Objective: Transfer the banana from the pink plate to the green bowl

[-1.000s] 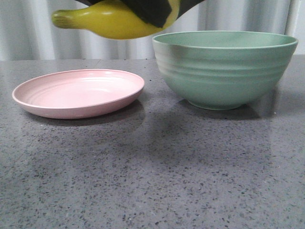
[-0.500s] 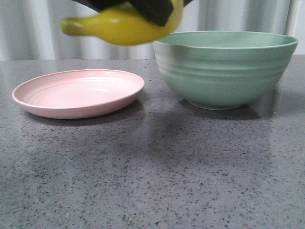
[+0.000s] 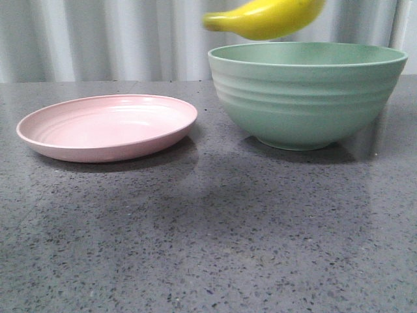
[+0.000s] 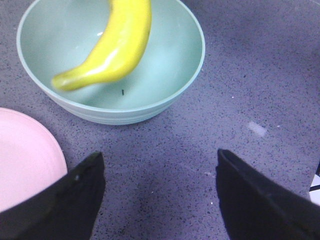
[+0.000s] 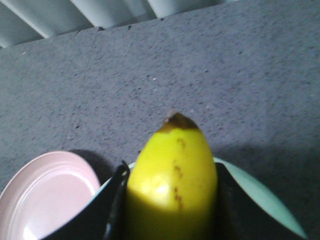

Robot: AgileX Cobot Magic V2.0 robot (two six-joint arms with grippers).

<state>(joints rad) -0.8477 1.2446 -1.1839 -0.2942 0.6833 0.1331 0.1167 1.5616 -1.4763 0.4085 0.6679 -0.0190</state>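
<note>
Overhead, the banana (image 3: 266, 17) hung in the air above the green bowl (image 3: 306, 98), its long axis close to level and running left to right in the front view, the greenish stem end poking out past the bowl's left rim. In that view its right end was cut off by the top edge of the frame, and no gripper showed. In the right wrist view the dark tip pointed away from the camera, and the right gripper (image 5: 170, 200) was clamped on the banana, a black finger (image 5: 116, 200) pressed to each side; the fingers' rear parts ran out of the frame. The left gripper (image 4: 160, 195) was spread wide with nothing between its fingers, hovering over the table (image 3: 208, 248) just beside the bowl. The banana's stem end looked smeared in the left wrist view. The pink plate (image 3: 107, 125) sat bare to the left of the bowl, near it but apart. Both dishes rested on a grey speckled stone table, and a pale pleated curtain (image 3: 98, 39) hung behind it.
</note>
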